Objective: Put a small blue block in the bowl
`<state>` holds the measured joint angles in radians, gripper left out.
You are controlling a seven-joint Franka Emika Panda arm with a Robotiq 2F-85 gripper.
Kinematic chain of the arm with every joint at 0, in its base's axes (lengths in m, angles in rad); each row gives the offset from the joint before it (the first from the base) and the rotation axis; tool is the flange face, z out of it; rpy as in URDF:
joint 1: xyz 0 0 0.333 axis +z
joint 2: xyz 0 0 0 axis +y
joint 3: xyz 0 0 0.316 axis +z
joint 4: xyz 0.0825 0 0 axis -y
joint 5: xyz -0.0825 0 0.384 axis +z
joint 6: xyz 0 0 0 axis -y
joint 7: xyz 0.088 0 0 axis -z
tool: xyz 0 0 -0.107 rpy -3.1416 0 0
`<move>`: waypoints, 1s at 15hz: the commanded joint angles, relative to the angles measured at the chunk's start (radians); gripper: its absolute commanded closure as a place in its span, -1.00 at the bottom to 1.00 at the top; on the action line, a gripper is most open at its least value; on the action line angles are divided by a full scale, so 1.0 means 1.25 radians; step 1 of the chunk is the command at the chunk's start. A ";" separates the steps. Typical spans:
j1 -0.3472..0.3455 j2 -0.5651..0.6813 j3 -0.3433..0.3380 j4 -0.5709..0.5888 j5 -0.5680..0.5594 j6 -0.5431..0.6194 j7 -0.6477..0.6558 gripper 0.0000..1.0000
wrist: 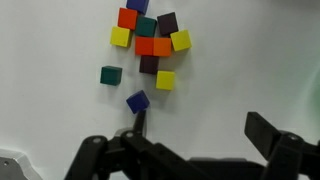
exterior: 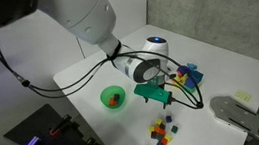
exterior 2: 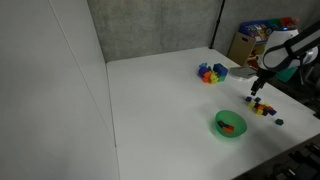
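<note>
A tiny blue cube (wrist: pixel 137 101) lies on the white table a little apart from a cluster of tiny multicoloured cubes (wrist: pixel 150 42), which also shows in both exterior views (exterior: pixel 160 131) (exterior 2: pixel 262 108). Another blue cube (wrist: pixel 138 5) sits at the top of the cluster. My gripper (wrist: pixel 200 125) is open and empty above the table; its left finger tip is well above the lone blue cube. The green bowl (exterior: pixel 114 97) (exterior 2: pixel 230 125) stands apart from the cubes and holds something orange-red. The gripper hangs over the table in both exterior views (exterior: pixel 159 97) (exterior 2: pixel 258 88).
A pile of larger yellow, red and blue blocks (exterior: pixel 186 74) (exterior 2: pixel 211 72) sits further back on the table. Black cables hang from the arm (exterior: pixel 40 84). A grey device (exterior: pixel 238 114) lies near the table's corner. Shelves with clutter (exterior 2: pixel 262 40) stand beyond the table.
</note>
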<state>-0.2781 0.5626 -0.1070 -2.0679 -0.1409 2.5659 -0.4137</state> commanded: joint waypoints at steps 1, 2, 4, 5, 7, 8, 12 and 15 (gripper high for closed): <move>-0.050 0.077 0.043 0.079 0.031 0.009 -0.063 -1.00; -0.059 0.095 0.049 0.094 0.034 0.012 -0.073 -1.00; -0.077 0.127 0.060 0.122 0.033 0.023 -0.091 -1.00; -0.084 0.141 0.063 0.134 0.030 0.029 -0.097 -1.00; -0.099 0.171 0.070 0.162 0.030 0.041 -0.105 -1.00; -0.104 0.184 0.072 0.175 0.028 0.046 -0.107 -1.00; -0.127 0.232 0.084 0.219 0.027 0.058 -0.118 -1.00; -0.140 0.263 0.090 0.247 0.026 0.058 -0.122 -1.00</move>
<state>-0.4214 0.8463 -0.0174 -1.8171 -0.1228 2.6413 -0.5249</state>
